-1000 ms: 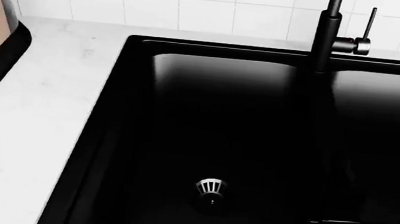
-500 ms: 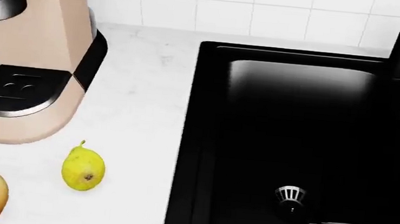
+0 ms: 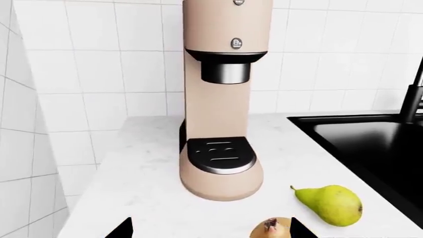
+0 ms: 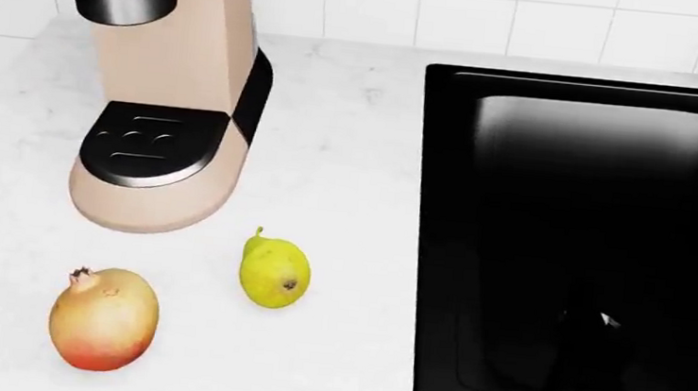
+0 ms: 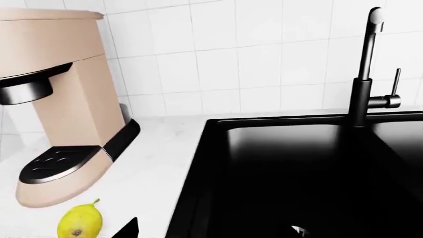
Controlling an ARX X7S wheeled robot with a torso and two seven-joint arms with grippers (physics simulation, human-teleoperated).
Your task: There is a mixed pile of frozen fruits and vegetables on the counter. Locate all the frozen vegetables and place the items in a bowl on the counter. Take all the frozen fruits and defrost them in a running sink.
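On the white worktop [image 4: 354,139], the tan-to-red fruit [image 4: 103,318] lay farthest left and the pear [image 4: 274,271] just to its right, apart from it, both in front of a beige coffee machine [image 4: 162,94]. From the left claw [image 3: 210,231], of which only two dark tips showed, the fruit lay just ahead between them, the pear ahead toward the sink [image 4: 580,235]. The right claw [image 5: 213,232] showed only tip corners; neither claw's opening could be told, and nothing was seen held.
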